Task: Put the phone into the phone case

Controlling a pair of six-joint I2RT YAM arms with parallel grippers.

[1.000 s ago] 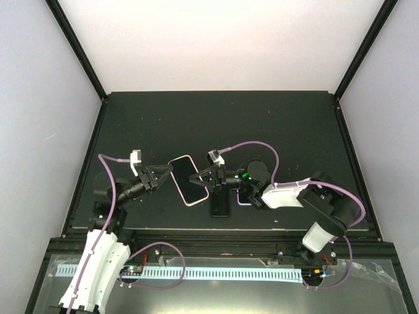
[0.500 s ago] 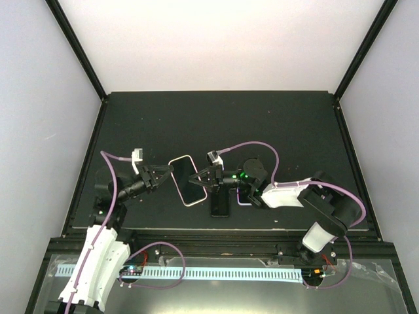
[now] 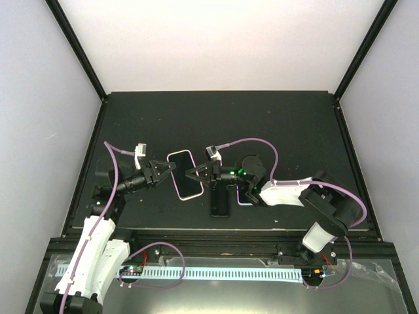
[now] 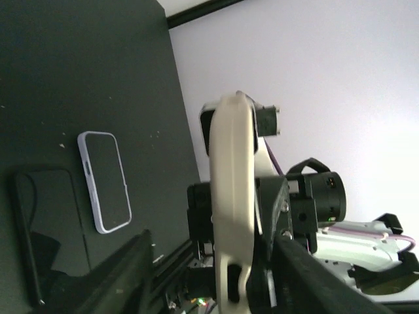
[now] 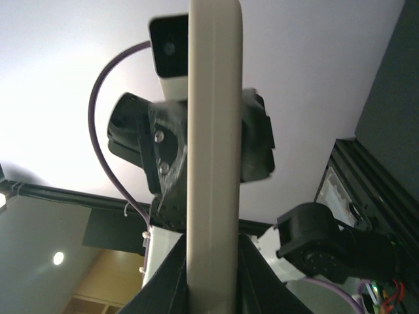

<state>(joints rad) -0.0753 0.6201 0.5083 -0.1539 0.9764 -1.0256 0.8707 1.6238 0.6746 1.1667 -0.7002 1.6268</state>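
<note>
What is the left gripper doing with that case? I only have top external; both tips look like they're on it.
Observer: Left wrist view: left gripper open, fingers either side of the cream-rimmed case, clear gap on one side.
Operator: Right one?
Observer: Right wrist view: right gripper shut on the case's thin edge.
Operator: What's half hidden beside the black phone?
Observer: A lavender-rimmed device, dark face up, flat on the table.
</note>
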